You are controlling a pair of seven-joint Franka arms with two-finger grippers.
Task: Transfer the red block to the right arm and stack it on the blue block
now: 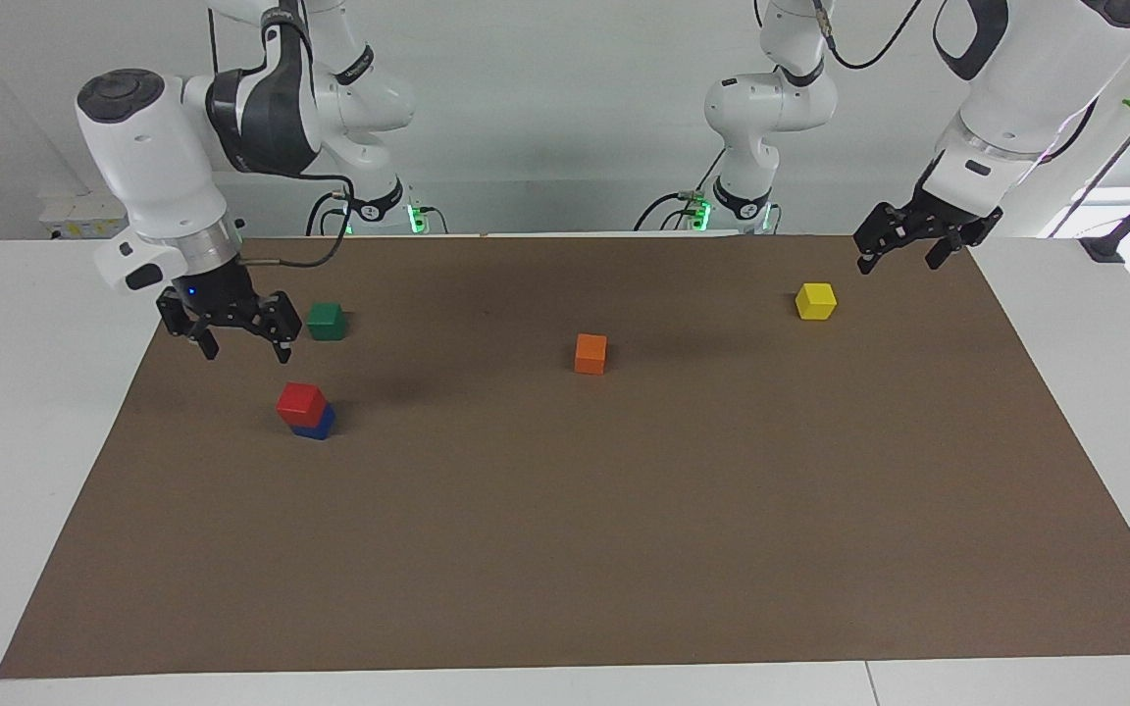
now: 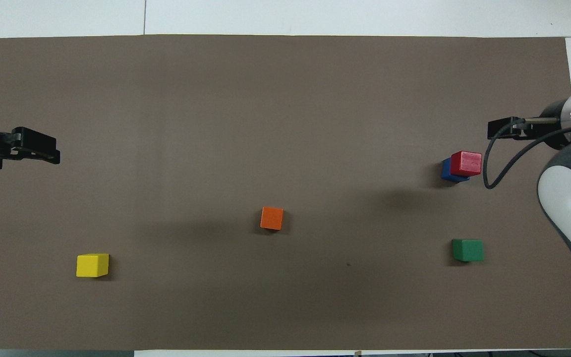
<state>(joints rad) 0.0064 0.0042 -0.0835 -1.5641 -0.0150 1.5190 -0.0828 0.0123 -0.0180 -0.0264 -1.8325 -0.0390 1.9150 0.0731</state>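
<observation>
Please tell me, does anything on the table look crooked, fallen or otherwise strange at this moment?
Only one small thing: the red block sits on the blue block slightly off-centre, shifted toward the right arm's end of the table, so part of the blue top shows. The orange, yellow and green cubes lie flat and apart.
</observation>
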